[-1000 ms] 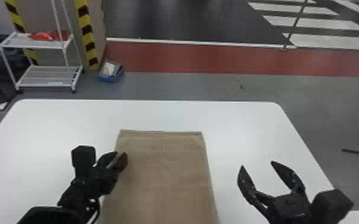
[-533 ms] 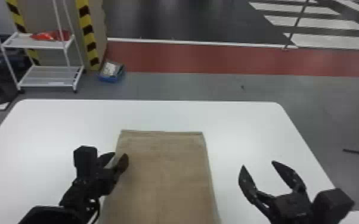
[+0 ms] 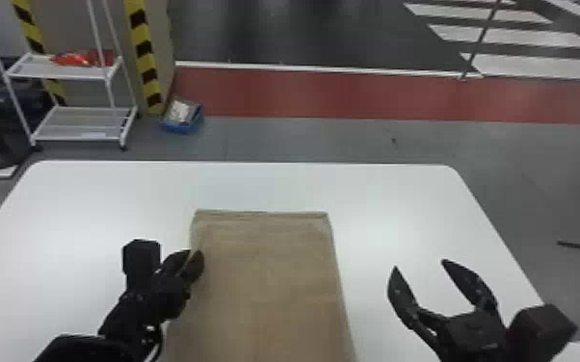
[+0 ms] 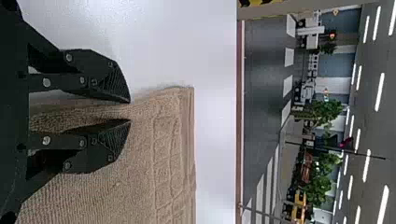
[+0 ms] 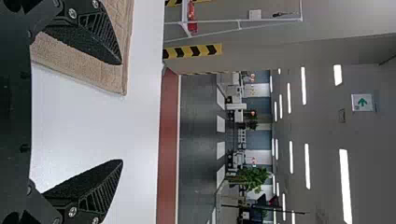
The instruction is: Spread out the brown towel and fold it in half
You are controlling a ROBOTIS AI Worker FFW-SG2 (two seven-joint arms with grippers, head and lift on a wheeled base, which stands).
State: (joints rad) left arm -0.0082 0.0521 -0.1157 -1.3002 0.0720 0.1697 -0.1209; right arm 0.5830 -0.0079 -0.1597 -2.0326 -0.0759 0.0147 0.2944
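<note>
The brown towel (image 3: pixel 265 289) lies flat lengthwise on the white table (image 3: pixel 375 202), its far edge near the table's middle. At its left side is my left gripper (image 3: pixel 192 260), low over the border. In the left wrist view, a narrow gap parts the fingertips of my left gripper (image 4: pixel 130 111), with the towel's side edge (image 4: pixel 144 105) running between them. Off the towel's right side, above bare tabletop, my right gripper (image 3: pixel 419 265) is spread wide. The right wrist view has my right gripper (image 5: pixel 122 112) holding nothing, a towel corner (image 5: pixel 116 81) beyond one finger.
White tabletop shows beyond the towel and on both sides of it. On the floor behind the table stand a white shelf rack (image 3: pixel 82 72) at left and a blue box (image 3: pixel 181 115) beside it. Yellow-and-black posts (image 3: pixel 144 58) rise near the rack.
My left gripper's fingers have drawn a little closer together at the towel's left edge. The right arm and the towel look unmoved.
</note>
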